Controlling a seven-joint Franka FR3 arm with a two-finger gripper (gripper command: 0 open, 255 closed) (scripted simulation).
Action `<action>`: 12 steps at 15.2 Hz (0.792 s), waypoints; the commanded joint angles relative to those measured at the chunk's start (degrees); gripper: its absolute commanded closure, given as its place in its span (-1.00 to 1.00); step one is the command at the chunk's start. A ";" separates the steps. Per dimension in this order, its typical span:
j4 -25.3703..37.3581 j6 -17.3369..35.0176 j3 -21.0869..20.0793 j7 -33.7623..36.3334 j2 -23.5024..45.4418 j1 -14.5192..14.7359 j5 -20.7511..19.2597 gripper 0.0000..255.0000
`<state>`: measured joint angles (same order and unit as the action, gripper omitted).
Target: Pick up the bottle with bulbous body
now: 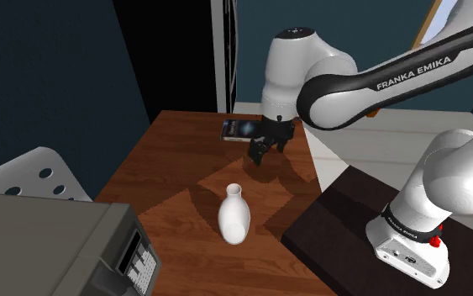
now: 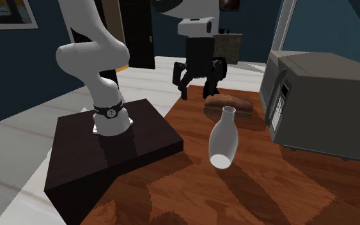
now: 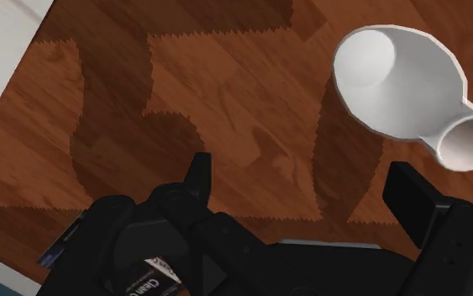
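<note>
The brown wooden surface [image 1: 176,160] carries a grey box-shaped appliance [image 1: 58,244] at the shoulder view's near left. Right of it, mid-surface, the white bulbous-bodied bottle [image 1: 234,216] stands upright and free. The black gripper [image 1: 261,155] hovers farther off, its fingers spread and clasping nothing. My worry is that closing on the rounded belly could squirt the bottle out, or a low approach could clip the narrow neck and topple it.

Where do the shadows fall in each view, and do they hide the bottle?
Shoulder view: shadows with sawtooth edges darken the table around the white bottle, which is itself brightly lit. Second exterior view: the same jagged shadows lie on the near wood, with no glare on the bottle. Wrist view: dark bands cross the wood beside the bottle, and nothing looks blurred.
</note>
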<state>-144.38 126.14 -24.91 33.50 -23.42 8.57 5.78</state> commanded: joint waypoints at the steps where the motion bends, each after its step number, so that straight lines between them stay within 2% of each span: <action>1: 1.71 2.27 -2.19 2.81 3.53 -0.10 -0.62 -1.00; 5: 5.35 6.92 -6.85 9.67 11.52 -0.67 -4.03 -1.00; 9: 10.18 10.41 -10.75 18.18 20.52 -1.05 -10.70 -1.00; 12: 10.25 12.16 -10.91 20.20 22.80 -0.86 -12.89 -1.00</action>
<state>-134.18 137.56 -35.66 52.83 -1.53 7.68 -6.26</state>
